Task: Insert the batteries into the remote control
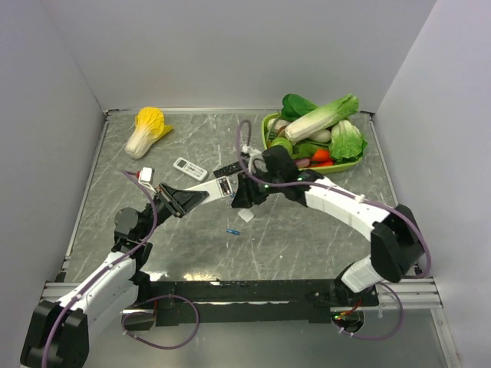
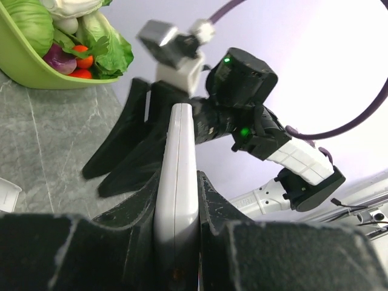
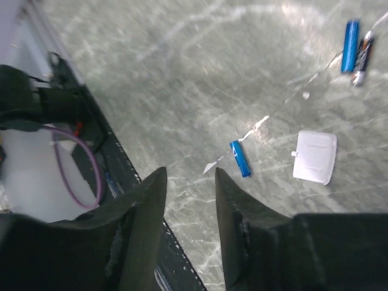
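My left gripper is shut on the light-grey remote control and holds it off the table. In the left wrist view my gripper clamps the remote edge-on. My right gripper is at the remote's far end, open and empty; its black fingers lie beside the remote. One blue battery lies on the table below; it also shows in the right wrist view. A second blue battery lies farther off. A white battery cover lies by the first battery.
A green basket of toy vegetables stands at the back right. A yellow-white cabbage lies at the back left. A small white remote and a slim black remote lie behind the grippers.
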